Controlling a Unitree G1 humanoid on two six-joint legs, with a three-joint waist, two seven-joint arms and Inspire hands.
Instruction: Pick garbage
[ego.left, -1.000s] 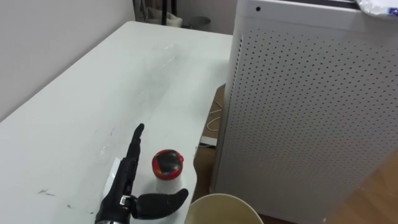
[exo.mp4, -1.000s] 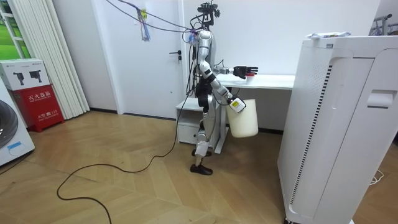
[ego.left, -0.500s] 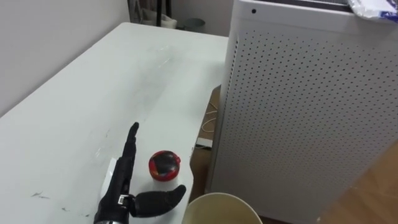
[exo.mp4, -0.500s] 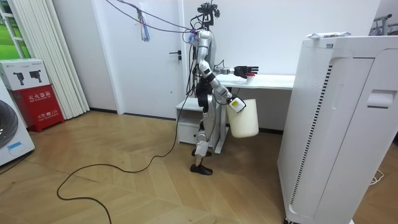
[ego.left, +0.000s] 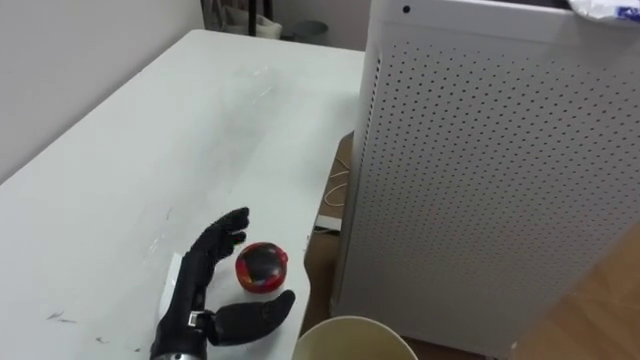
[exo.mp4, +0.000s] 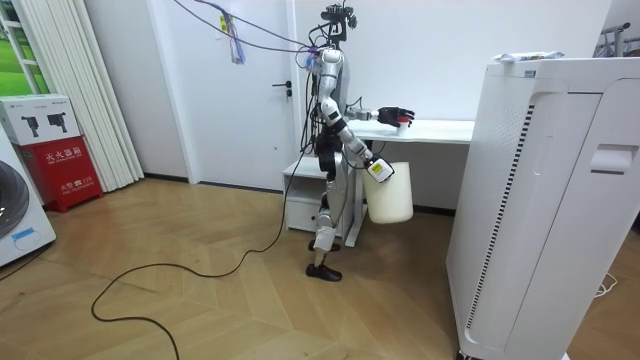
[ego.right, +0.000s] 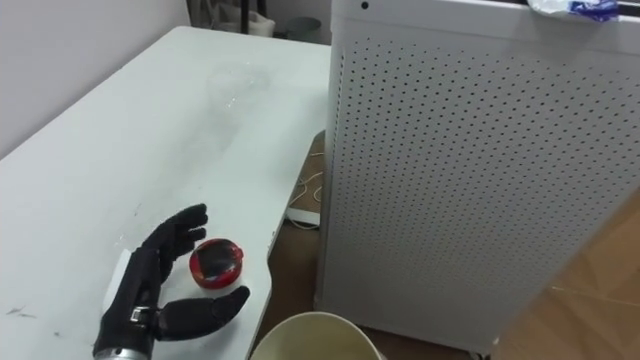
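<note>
Room view: standing upright on wood floor (exo.mp4: 200, 310) at the near end of a white table (ego.left: 130, 150), facing the room view's right. Left arm stretched out over the tabletop, right arm down at the side.

Tall white cabinet (ego.left: 480, 170) with a perforated side panel, just beyond the table's right edge, a narrow gap between them. Something pale and crumpled on its top, at the far right corner (ego.left: 605, 8); too little visible to name.

Tabletop long and bare apart from faint scuffs and smears.

Cream bin (ego.left: 350, 338), round open rim low in the eye views, just off the table's near right corner. In the room view, hanging at the robot's right side below table height, right hand (exo.mp4: 372, 170) at its rim. Too small there to tell how those fingers sit.

Left hand (ego.left: 200, 282) lying on the table near the right edge, palm toward the cabinet. Fingers bent partway over, thumb spread wide below, forming a loose cup. Not closed on anything.

Garbage (ego.left: 261, 268): small round red-and-black piece resting on the tabletop inside that cup, between bent fingers and thumb, close to the table's edge. Whether fingertips touch it cannot be told.
</note>
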